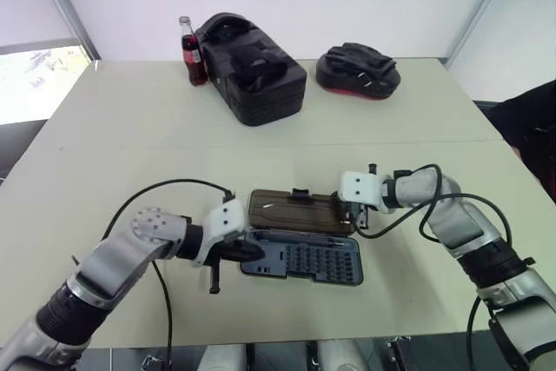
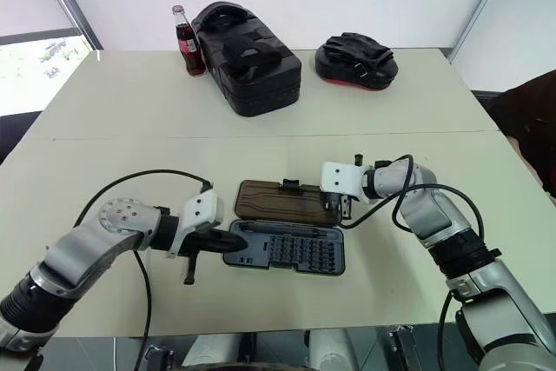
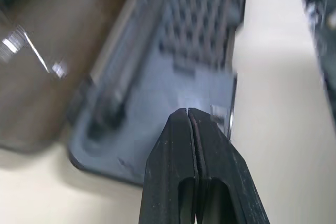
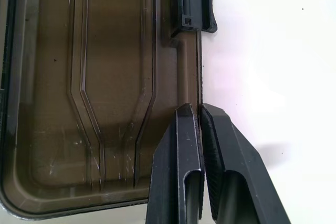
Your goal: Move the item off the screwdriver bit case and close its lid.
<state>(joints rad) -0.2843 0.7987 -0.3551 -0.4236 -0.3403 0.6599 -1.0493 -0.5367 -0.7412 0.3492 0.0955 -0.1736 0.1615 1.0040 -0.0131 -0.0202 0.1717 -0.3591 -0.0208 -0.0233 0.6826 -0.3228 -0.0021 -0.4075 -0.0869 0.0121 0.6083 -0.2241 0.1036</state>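
Open on the table (image 1: 130, 128): screwdriver bit case (image 1: 304, 260), lid (image 1: 300, 212) flat on the far side of the tray; thin whitish item (image 1: 272, 207) lying on the lid near its left end; left gripper (image 3: 189, 114) pressed shut, empty, over the tray's left end; right gripper (image 4: 198, 111) closed on the lid's far rim, beside the latch (image 4: 193, 1).

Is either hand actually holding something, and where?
The right end effector appears to pinch the lid by its latch-side edge; the left end effector is shut on nothing.
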